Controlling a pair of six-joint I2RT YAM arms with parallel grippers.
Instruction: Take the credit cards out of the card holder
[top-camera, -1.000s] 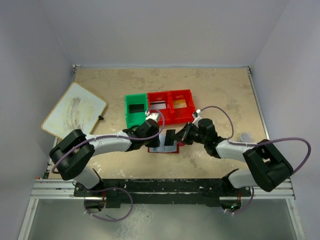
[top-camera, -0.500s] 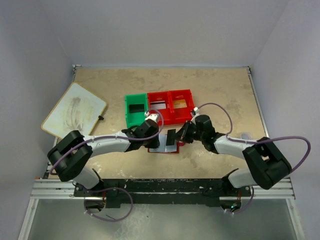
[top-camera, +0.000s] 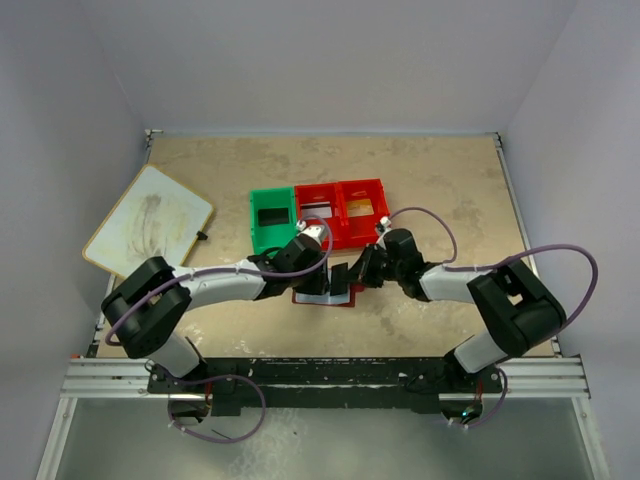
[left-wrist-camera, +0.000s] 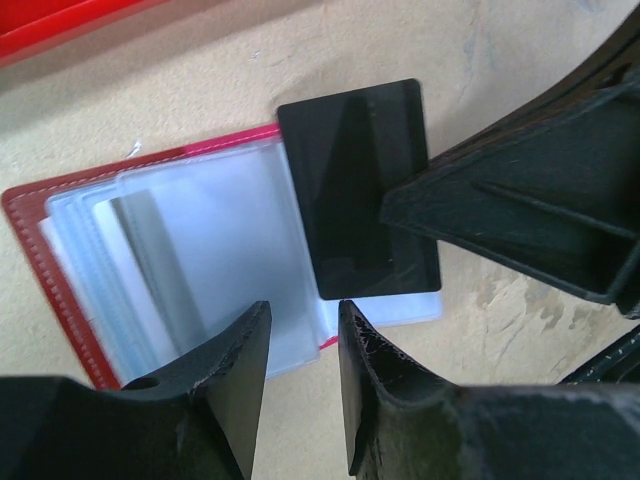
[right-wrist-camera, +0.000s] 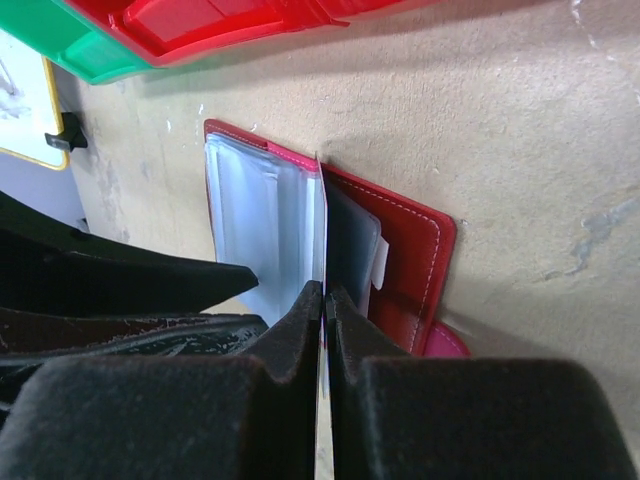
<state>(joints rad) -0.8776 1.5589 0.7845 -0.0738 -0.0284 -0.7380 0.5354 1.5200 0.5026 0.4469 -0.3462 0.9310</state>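
The dark-red card holder (top-camera: 303, 297) lies open on the table between my two grippers, its clear sleeves (left-wrist-camera: 200, 240) fanned out over the red cover (right-wrist-camera: 420, 255). A black credit card (left-wrist-camera: 350, 180) stands tilted above the sleeves. My right gripper (top-camera: 362, 272) is shut on its right edge. From the right wrist the card is only a thin edge-on line between the closed fingers, where the right gripper (right-wrist-camera: 323, 300) pinches it. My left gripper (left-wrist-camera: 303, 325) hovers open over the holder's near edge, holding nothing; from above the left gripper (top-camera: 318, 272) is just left of the card (top-camera: 340, 280).
Just behind the holder sits a green-and-red bin tray (top-camera: 297, 190). A dark rectangle (top-camera: 271, 216) lies in its green compartment and a gold-brown card (top-camera: 362, 208) in the right red one. A large white board (top-camera: 148, 220) lies at the far left.
My left gripper's jaws have parted and now hold nothing. My right gripper, still shut, has shifted slightly left toward the holder with the black card.
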